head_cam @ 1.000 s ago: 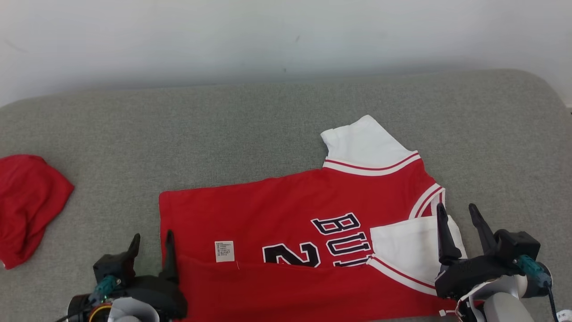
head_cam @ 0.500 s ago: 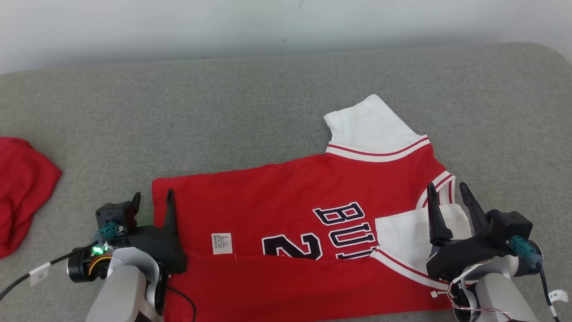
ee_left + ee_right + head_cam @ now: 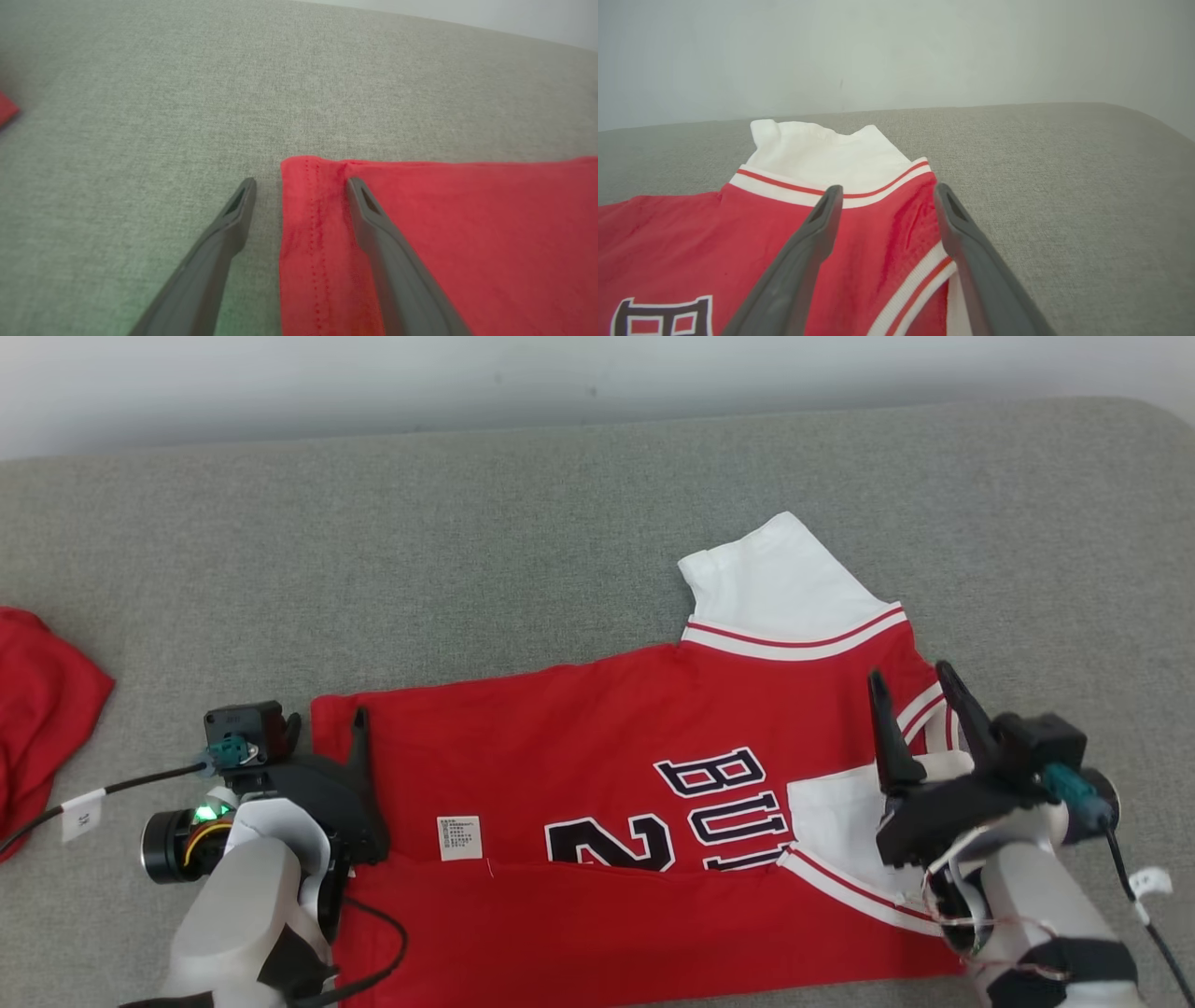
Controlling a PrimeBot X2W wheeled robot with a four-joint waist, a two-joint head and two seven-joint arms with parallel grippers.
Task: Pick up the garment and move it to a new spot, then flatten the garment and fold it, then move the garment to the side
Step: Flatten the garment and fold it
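Red jersey (image 3: 616,784) lying on grey cushion (image 3: 467,551), folded-up hem (image 3: 607,924) hiding part of its lettering (image 3: 709,812), another red cloth (image 3: 42,709) running off at left, pale wall (image 3: 373,373) behind, left gripper (image 3: 325,717) and right gripper (image 3: 909,672) gaping, gripping nothing.

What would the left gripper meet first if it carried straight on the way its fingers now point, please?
Probably the hem corner of the red jersey, lying between the fingertips of the open left gripper; past it, the grey cushion. Its height above the cloth is unclear.
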